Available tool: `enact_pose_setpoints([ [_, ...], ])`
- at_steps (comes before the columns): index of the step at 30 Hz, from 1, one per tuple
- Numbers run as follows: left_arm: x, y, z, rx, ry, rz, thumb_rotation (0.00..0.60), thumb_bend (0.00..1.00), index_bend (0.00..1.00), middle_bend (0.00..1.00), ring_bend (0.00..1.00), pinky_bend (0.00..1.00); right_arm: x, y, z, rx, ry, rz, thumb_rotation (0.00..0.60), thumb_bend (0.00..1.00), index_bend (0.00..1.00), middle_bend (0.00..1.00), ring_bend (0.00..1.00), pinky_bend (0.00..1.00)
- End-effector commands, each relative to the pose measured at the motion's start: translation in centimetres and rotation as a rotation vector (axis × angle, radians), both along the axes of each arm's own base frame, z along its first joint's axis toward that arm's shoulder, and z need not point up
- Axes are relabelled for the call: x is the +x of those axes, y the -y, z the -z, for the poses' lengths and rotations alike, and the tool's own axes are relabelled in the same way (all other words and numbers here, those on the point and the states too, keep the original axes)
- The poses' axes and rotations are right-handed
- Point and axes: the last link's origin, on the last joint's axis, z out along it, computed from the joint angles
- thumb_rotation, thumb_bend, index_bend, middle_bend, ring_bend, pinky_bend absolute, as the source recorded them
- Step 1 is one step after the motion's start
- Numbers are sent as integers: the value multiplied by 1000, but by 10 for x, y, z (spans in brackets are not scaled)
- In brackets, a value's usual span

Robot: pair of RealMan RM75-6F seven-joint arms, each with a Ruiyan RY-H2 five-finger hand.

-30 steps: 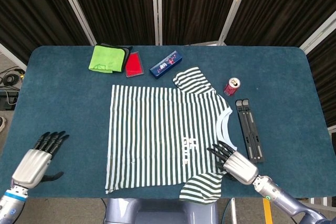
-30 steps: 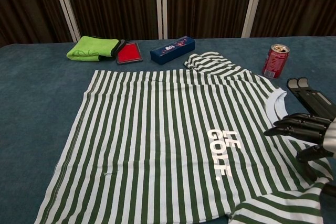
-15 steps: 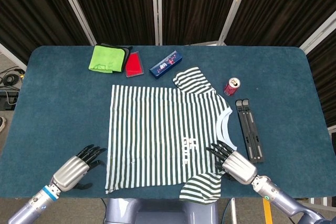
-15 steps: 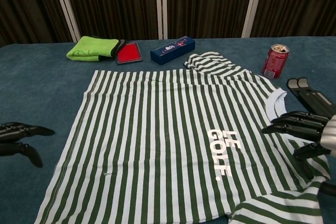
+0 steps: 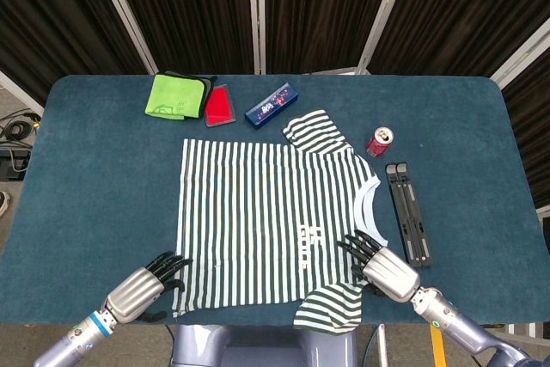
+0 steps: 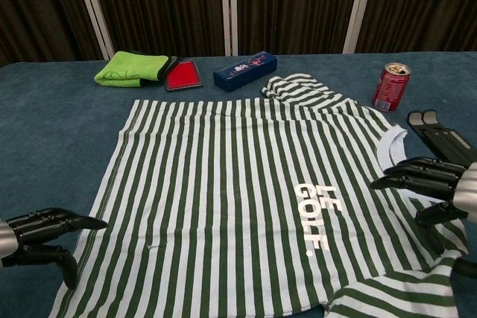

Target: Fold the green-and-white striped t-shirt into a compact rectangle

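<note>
Since a second ago our left hand (image 5: 146, 284) slid in to the hem corner of the striped t-shirt (image 5: 266, 221), fingers apart, gripping nothing. Our right hand (image 5: 382, 266) hovers spread over the collar side; between them the shirt lies flat, sleeves crumpled.

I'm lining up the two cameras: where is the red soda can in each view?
Head view: the red soda can stands right of centre, just above the black folding stand.
Chest view: the can is at upper right, behind the stand.
Shared landmark: the striped t-shirt's white collar.
</note>
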Motion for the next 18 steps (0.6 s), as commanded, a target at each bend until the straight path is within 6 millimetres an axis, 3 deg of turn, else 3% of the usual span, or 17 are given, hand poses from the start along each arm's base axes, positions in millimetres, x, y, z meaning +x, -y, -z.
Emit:
enact_pose_setpoints([
  [1, 2, 0, 5, -11, 5, 0, 600, 225, 373, 0, 0, 0, 0, 0, 0, 0, -2, 1, 600, 447, 762, 82, 0, 0],
  [18, 8, -1, 25, -33, 6, -12, 600, 262, 385, 0, 0, 0, -4, 1, -2, -8, 7, 11, 600, 456, 764, 82, 0, 0],
])
